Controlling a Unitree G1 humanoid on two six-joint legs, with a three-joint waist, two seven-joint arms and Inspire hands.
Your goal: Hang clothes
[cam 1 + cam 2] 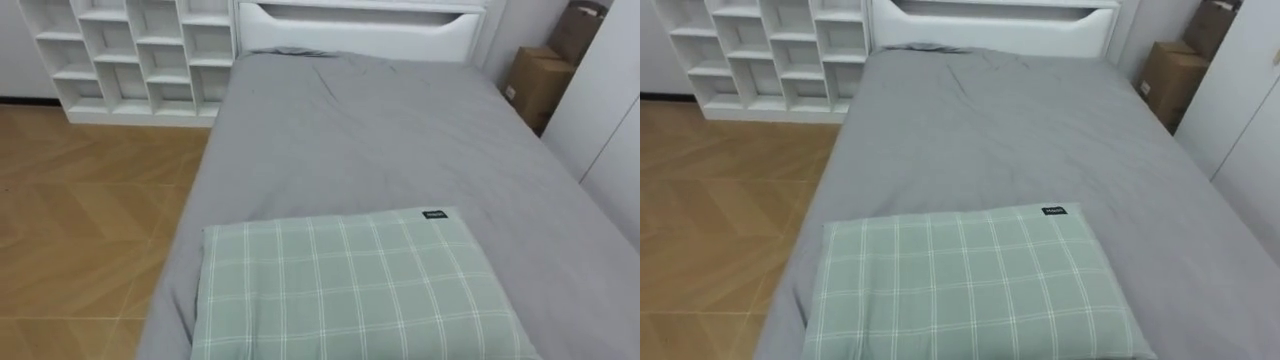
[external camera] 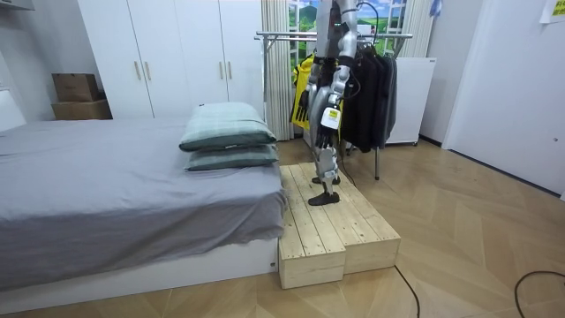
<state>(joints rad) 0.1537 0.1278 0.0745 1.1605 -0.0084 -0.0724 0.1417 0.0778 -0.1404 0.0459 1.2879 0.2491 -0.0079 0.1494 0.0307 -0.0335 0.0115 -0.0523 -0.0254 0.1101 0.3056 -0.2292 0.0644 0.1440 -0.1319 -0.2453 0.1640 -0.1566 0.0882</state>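
Neither robot hand grips anything, and the dark hanging clothes just behind could snag if it turns.

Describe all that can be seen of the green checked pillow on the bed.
The pillow is pale green with a grid of thin white lines. It looks like soft woven cloth and is plump and smooth. A small dark label sits on its far edge, near the right corner. It lies flat on top of a second pillow, darker green, at the end of the grey bed next to the wooden platform. Nothing else touches it.
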